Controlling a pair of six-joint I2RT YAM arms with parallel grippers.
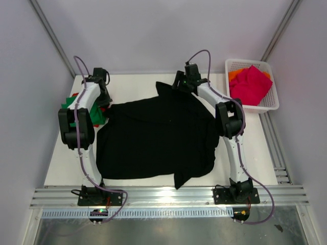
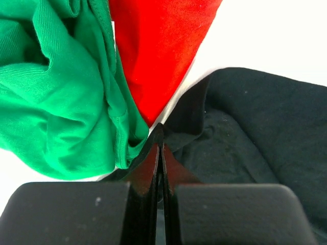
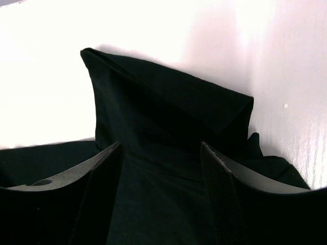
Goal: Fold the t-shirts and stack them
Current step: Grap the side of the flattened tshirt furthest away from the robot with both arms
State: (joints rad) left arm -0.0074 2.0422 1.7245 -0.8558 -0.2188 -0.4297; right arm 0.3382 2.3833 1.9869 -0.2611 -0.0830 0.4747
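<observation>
Black shirt (image 1: 153, 143) spread out centre. L gripper (image 2: 159, 135) shut, seems to pinch its edge beside green shirt (image 2: 51, 92) & red shirt (image 2: 153, 46); pull could drag them. R gripper (image 3: 161, 163) wide open, empty, over folded sleeve (image 3: 168, 102); may grab extra layers

count, t-shirts: five. one black shirt (image 1: 153, 138) mid-desk. one green shirt (image 2: 56, 92) and one red shirt (image 2: 158, 46) at the left edge of the desk (image 1: 59, 173). baskets: one, a white basket (image 1: 271, 104) at the far right corner, holding one pink shirt (image 1: 250, 84) and one orange shirt (image 1: 235, 75). robot arms: two, the left arm (image 1: 76, 125) and the right arm (image 1: 230, 122). desks: one.
</observation>
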